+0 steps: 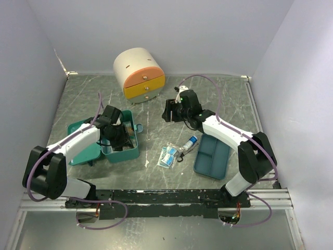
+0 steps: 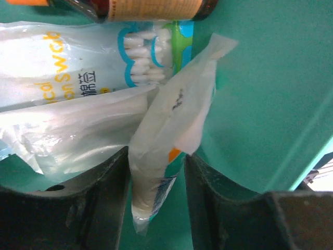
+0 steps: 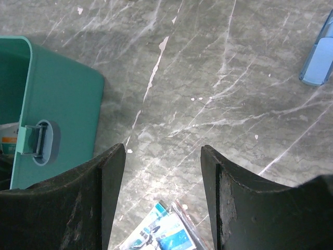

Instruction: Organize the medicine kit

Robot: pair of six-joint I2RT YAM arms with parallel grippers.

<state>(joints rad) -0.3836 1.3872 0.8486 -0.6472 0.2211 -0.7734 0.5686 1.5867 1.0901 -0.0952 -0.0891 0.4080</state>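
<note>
The teal medicine kit (image 1: 83,148) lies open at the left, lid flat. My left gripper (image 1: 118,136) reaches into its box. In the left wrist view the left gripper (image 2: 156,156) is opening around a puffy white sachet (image 2: 174,109) just above the teal floor (image 2: 260,104). Beside the sachet lie a cotton-swab bag (image 2: 78,67) and a brown bottle (image 2: 151,8). My right gripper (image 1: 170,112) is open and empty above bare table, also in the right wrist view (image 3: 163,148). The kit's corner and latch (image 3: 39,140) show at its left.
Blue-and-white packets (image 1: 169,155) lie mid-table, also in the right wrist view (image 3: 161,234). A small blue-capped tube (image 1: 191,141) lies beside them. A dark-blue divided tray (image 1: 212,156) sits to the right. A cream cabinet with orange and yellow drawers (image 1: 139,74) stands at the back.
</note>
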